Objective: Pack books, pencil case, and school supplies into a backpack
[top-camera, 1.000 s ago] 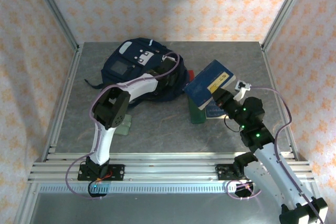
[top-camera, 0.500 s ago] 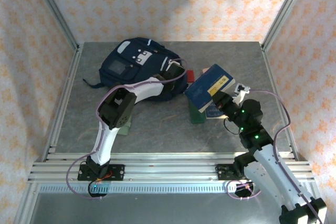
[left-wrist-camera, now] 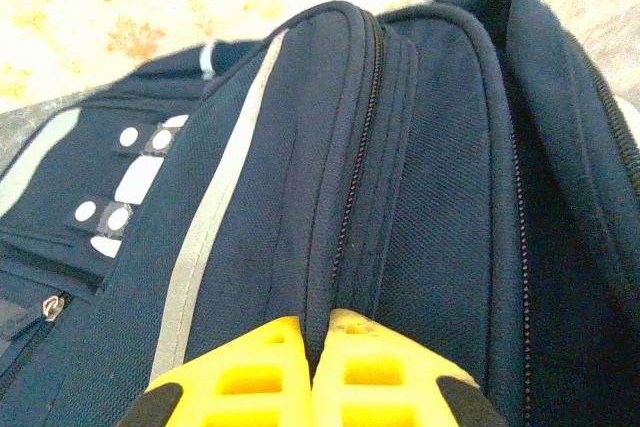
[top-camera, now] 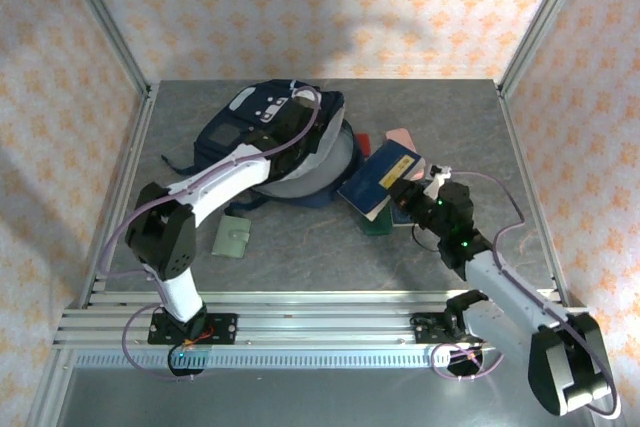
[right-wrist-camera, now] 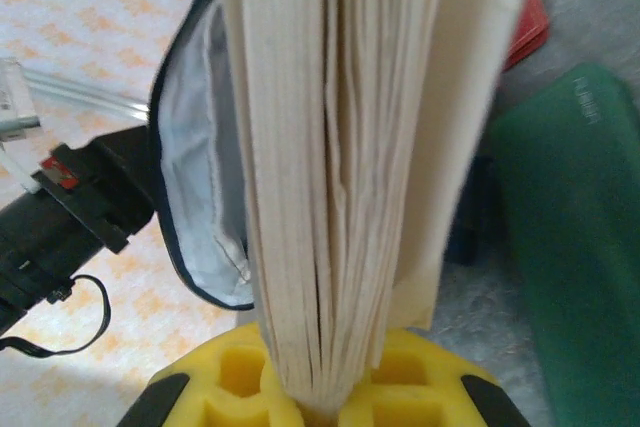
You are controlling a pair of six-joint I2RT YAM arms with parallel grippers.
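With the left hand clenched on the backpack rim, the right hand, gripping a book, must slide it left inside.

Grey mottled tabletop at centre; cream panels printed with orange flowers at 9, 12 and 3 o'clock; ribbed aluminium rail at 6 o'clock.

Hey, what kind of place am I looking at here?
Probably a robot test cell, not a classroom: a grey tabletop fenced by aluminium frame posts, patterned backdrop walls, and a left arm and right arm bolted to a rail at the near edge.
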